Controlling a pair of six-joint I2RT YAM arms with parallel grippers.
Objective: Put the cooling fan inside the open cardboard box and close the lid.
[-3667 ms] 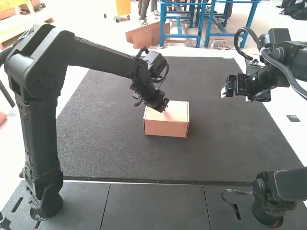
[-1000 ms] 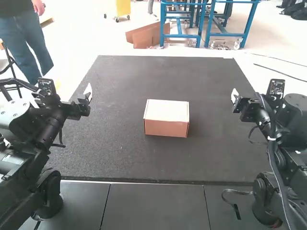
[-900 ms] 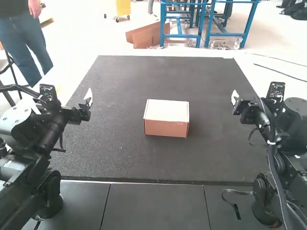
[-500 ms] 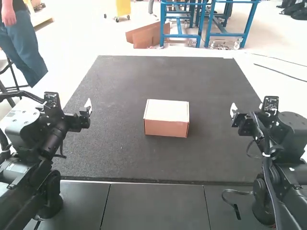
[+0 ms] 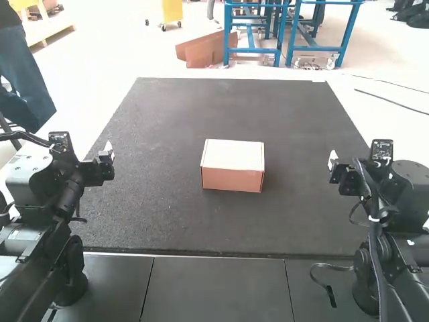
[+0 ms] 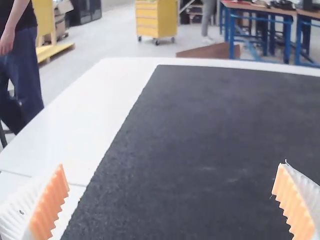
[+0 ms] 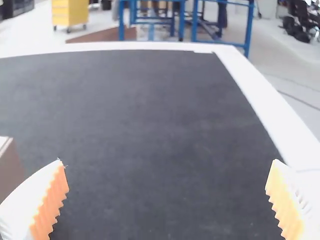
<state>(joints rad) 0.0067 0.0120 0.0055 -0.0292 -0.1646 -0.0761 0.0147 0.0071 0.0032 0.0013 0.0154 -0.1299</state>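
A closed brown cardboard box (image 5: 232,165) stands in the middle of the black mat (image 5: 167,114), its lid flat. The cooling fan is hidden from sight. My left gripper (image 5: 105,159) hovers at the mat's left edge, well apart from the box, open with nothing between its orange-padded fingers (image 6: 49,205). My right gripper (image 5: 336,170) hangs over the mat's right edge, also open and empty. In the right wrist view, a corner of the box (image 7: 6,167) shows beside one finger (image 7: 47,200).
White tabletop (image 5: 100,80) borders the mat on the left, right and far sides. Dark base panels (image 5: 214,288) lie along the near edge, where both arm bases stand.
The left gripper has left the box top and pulled back to the mat's left edge. The left gripper is higher and the right one slightly lower, both nearer their bases. The box has not moved.
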